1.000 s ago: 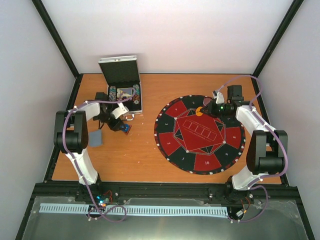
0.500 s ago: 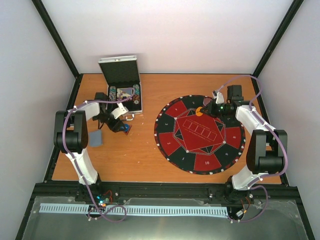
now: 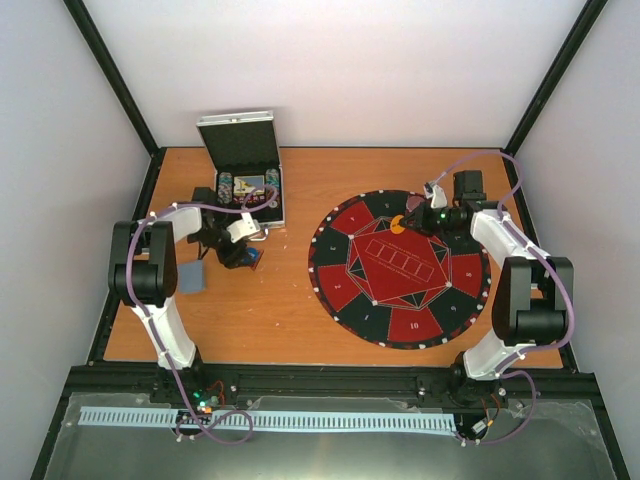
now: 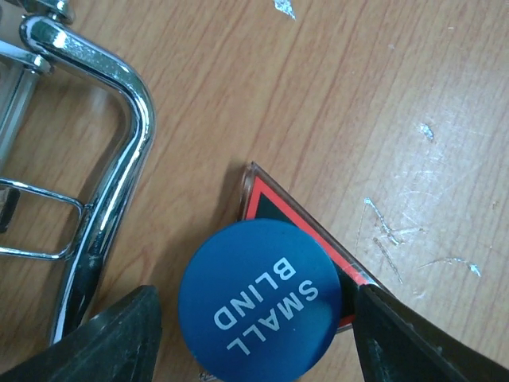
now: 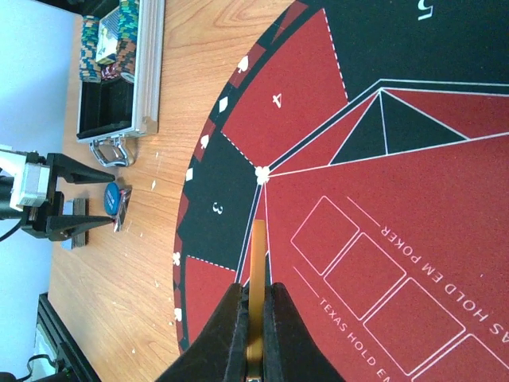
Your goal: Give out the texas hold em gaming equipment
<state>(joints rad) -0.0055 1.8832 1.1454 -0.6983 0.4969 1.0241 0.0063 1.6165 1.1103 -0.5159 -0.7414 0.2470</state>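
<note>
Blue and flat, the SMALL BLIND marker disc (image 4: 260, 298) lies face up on the wooden surface (image 4: 382, 95), partly over a red-and-black tile (image 4: 274, 199). It sits directly between the fingers of the left pincer (image 4: 256, 314), which stand a little wider than it, seemingly clear of both edges. Round, it has no long axis; the left arm is far nearer. The right pincer (image 5: 253, 302) is clamped on an orange marker disc (image 5: 258, 255), edge-on above the poker mat (image 5: 382, 159).

— What's written between the left jaws?
— "SMALL BLIND", white on the blue disc (image 4: 260, 298).
— And by the right jaws?
— "TEXAS HOLD EM POKER" on the round mat (image 5: 413, 199) to their right, with 3 and 4 on wedges beyond the tips. The orange disc (image 5: 257, 270) they pinch is edge-on, so nothing legible.
</note>
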